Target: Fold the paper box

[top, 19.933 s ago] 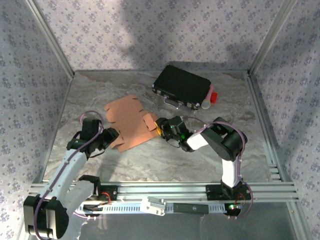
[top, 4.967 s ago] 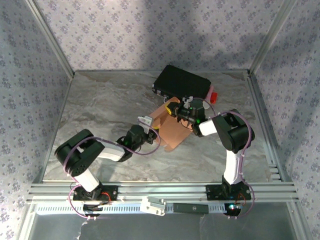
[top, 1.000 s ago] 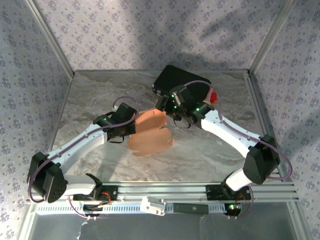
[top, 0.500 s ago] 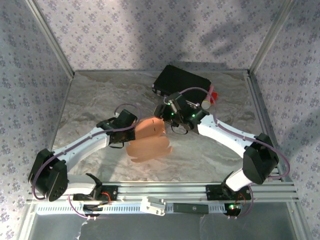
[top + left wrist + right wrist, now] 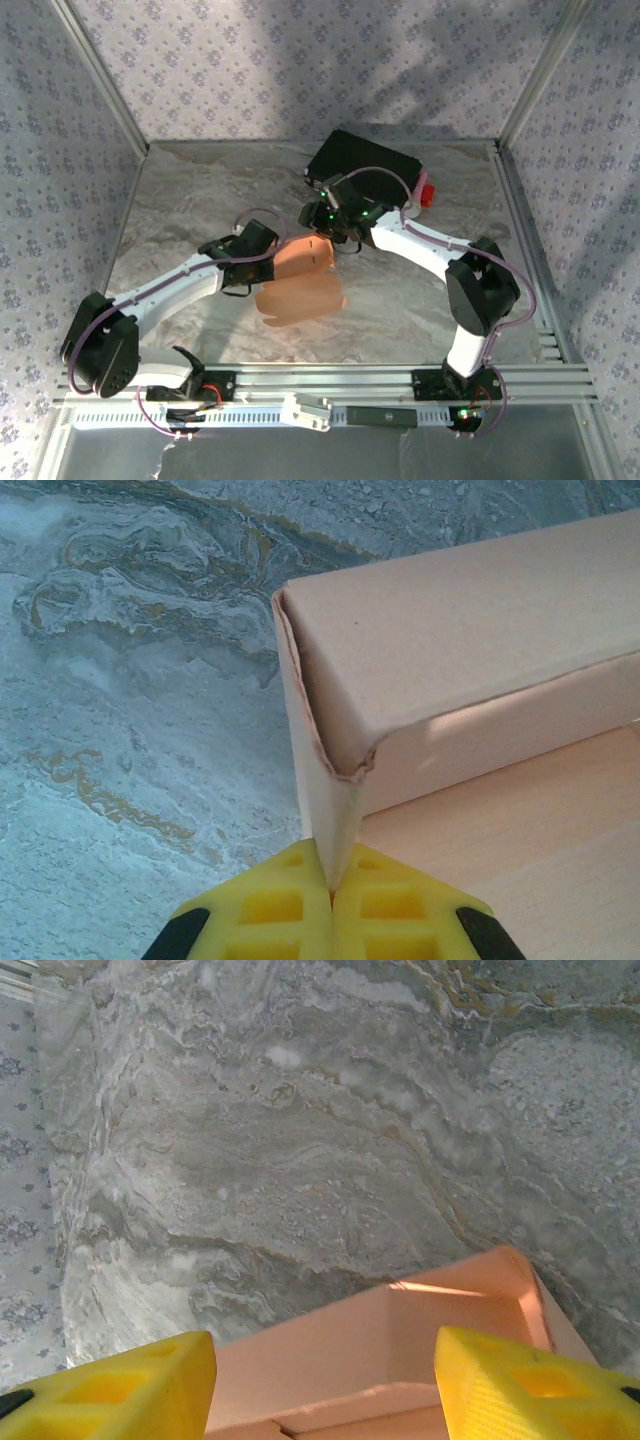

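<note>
The paper box (image 5: 300, 285) is salmon-brown cardboard, partly folded, lying mid-table. In the left wrist view one raised wall of the box (image 5: 450, 650) rises from the flat panel. My left gripper (image 5: 270, 258) is at the box's left edge. Its yellow fingers (image 5: 270, 910) are shut on a thin upright corner flap. My right gripper (image 5: 322, 232) hovers over the box's far edge. Its jaws are open, and the raised corner of the box (image 5: 390, 1340) lies below and between its two yellow fingers (image 5: 130, 1385) without touching them.
A black hard case (image 5: 362, 165) lies at the back, just behind my right gripper, with a red-and-white object (image 5: 424, 194) by its right end. Patterned walls and metal posts fence the marbled table (image 5: 180, 210) on three sides.
My right gripper has risen and moved slightly back over the box's far edge and its elbow has drawn in. My left gripper moved slightly right, and has closed on the flap.
</note>
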You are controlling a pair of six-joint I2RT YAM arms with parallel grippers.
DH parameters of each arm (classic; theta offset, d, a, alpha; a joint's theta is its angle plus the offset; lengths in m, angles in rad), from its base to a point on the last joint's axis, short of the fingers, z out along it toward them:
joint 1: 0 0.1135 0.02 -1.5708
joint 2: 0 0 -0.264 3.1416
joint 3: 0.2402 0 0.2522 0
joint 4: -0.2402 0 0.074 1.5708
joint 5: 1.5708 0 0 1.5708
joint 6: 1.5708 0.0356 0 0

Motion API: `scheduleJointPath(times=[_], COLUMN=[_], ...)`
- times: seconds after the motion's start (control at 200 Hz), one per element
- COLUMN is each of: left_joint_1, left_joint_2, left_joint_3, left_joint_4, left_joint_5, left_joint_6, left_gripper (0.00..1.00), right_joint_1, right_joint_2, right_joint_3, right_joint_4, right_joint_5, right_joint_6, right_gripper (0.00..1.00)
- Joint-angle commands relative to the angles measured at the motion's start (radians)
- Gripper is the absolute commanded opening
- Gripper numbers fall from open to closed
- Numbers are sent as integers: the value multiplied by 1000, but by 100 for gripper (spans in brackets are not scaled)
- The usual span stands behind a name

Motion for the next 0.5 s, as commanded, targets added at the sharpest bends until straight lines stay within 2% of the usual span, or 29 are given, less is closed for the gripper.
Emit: scheduleJointPath(times=[0.0, 0.495], left_joint_1=[-12, -43], left_joint_2=[-2, 17], left_joint_3=[21, 45], left_joint_4=[-11, -7], left_joint_5=[-15, -49], left_joint_6=[18, 15], left_gripper=[0, 0], right_joint_1=[0, 2], right_joint_2=[31, 32], right_joint_3=[56, -6], right_joint_4=[-55, -60], right_joint_5=[-1, 3], right_joint_6=[-39, -50], right_gripper=[61, 60])
